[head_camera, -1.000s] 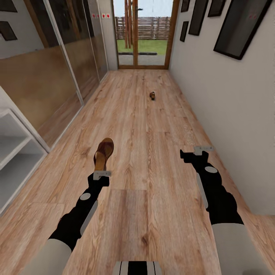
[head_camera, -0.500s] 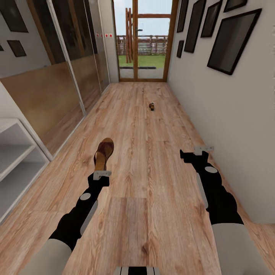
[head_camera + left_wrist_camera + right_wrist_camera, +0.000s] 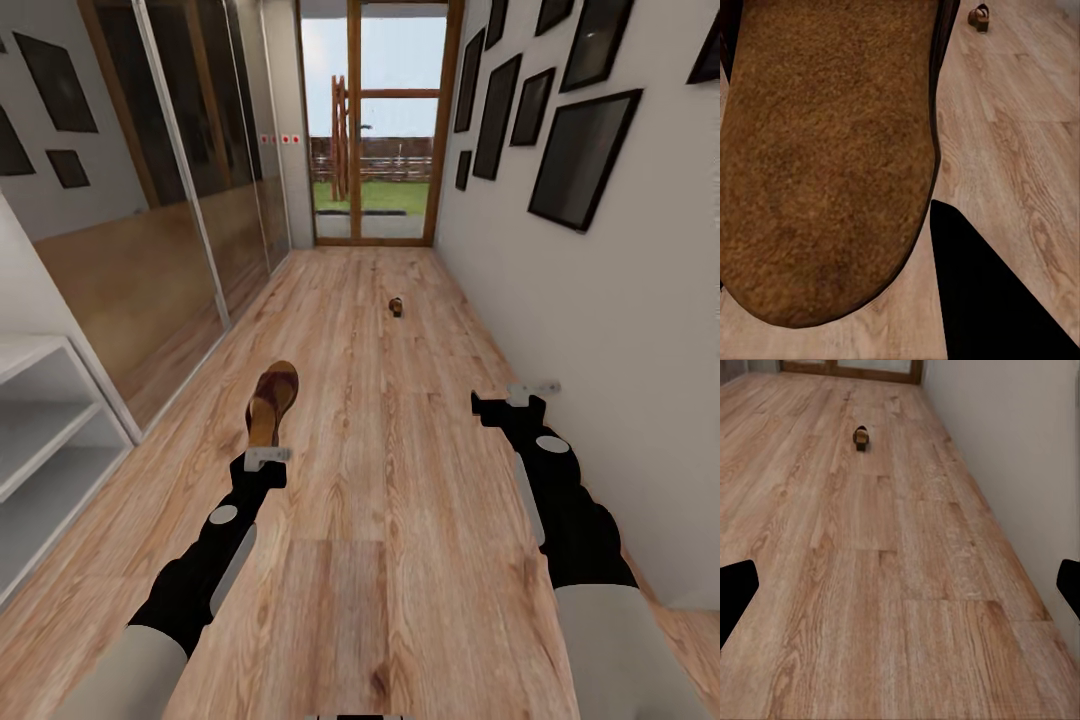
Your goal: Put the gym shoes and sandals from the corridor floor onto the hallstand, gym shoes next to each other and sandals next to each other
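Note:
One sandal [image 3: 272, 400], dark brown with a tan insole, hangs heel-down over the corridor floor [image 3: 400, 480], and my left gripper [image 3: 266, 452] is shut on its heel. Its insole [image 3: 825, 157] looms close in the left wrist view beside one dark finger [image 3: 997, 300]. The other sandal [image 3: 397, 307] lies on the planks far ahead near the right wall; the right wrist view catches this sandal [image 3: 860, 436] too. My right gripper [image 3: 512, 398] hovers open over bare floor, fingertips [image 3: 736, 585] wide apart. The gym shoes are out of view. I cannot tell whether the pale open-shelved unit [image 3: 40, 420] at the left edge is the hallstand.
Mirrored sliding doors [image 3: 170, 230] line the left wall. The right wall [image 3: 620, 330] carries dark framed pictures and runs close to my right arm. A glazed door [image 3: 375, 140] closes the corridor's far end.
The whole picture has slid downward as the head camera tilted up, showing more of the walls and door. Both arms and the held sandal keep their places in view.

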### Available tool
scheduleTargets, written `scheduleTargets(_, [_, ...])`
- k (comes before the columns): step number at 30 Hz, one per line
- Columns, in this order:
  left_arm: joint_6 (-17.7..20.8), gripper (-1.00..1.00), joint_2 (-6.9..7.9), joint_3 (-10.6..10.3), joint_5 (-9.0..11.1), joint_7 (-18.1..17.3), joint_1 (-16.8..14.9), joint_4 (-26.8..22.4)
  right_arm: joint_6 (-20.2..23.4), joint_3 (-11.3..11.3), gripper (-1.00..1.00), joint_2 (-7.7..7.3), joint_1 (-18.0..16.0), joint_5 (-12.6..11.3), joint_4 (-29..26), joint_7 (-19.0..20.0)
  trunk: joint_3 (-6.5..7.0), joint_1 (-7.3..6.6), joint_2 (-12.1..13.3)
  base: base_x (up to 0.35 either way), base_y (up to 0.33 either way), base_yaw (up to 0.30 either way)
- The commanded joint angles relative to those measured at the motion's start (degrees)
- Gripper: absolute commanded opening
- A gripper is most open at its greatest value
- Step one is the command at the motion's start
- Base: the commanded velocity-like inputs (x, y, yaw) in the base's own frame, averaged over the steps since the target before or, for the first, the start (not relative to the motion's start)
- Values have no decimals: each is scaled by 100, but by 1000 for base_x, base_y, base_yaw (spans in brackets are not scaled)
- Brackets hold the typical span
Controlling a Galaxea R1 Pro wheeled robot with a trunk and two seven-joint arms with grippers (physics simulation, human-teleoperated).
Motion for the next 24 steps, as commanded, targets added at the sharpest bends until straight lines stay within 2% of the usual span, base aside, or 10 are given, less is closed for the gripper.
scheduleTargets(1, [33, -100, 4, -18, 44, 37, -2, -9, 35, 0, 100, 1, -3, 52, -7, 4, 27, -3, 0, 0, 0, 0])
scheduleTargets(13, [31, -100, 4, -18, 44, 37, -2, -9, 35, 1, 100, 0, -1, 54, -7, 4, 407, -34, 16, 0, 0, 0])
scheduleTargets(24, [31, -100, 4, -25, 44, 37, -2, -9, 35, 1, 100, 0, -2, 54, -7, 4, 511, -34, 16, 0, 0, 0])
